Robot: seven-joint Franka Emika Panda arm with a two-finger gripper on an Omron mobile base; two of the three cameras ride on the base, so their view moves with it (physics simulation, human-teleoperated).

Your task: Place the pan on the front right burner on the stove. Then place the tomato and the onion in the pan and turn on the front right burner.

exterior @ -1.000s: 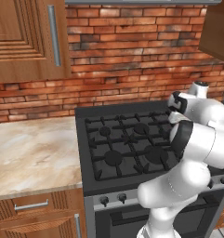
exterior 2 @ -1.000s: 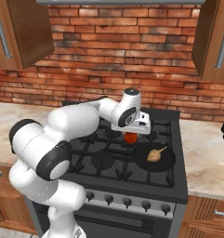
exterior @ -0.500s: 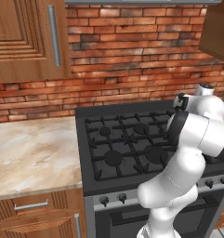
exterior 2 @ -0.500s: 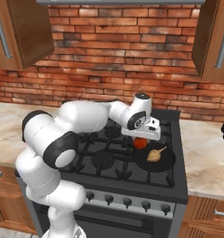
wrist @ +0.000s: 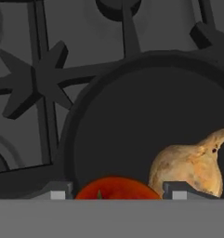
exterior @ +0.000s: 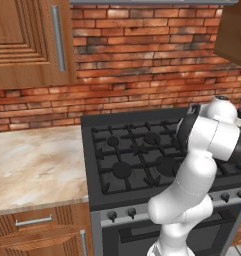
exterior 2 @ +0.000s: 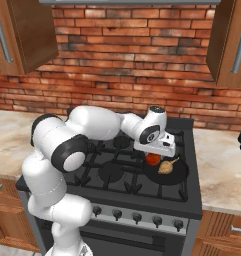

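Gripper [exterior 2: 153,158] hovers over the pan [exterior 2: 176,174] on the stove's [exterior 2: 192,192] front right burner, the onion [exterior 2: 166,167] already inside. From the hand camera, its jaws straddle the tomato [wrist: 117,188], seemingly gripping it; next comes release.

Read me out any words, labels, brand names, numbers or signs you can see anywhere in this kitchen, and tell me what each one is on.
None: no text, number or sign can be read.
The stove and its knobs carry no visible markings.
The pan, tomato and onion are plain.
The cabinets and brick wall are unlabelled.
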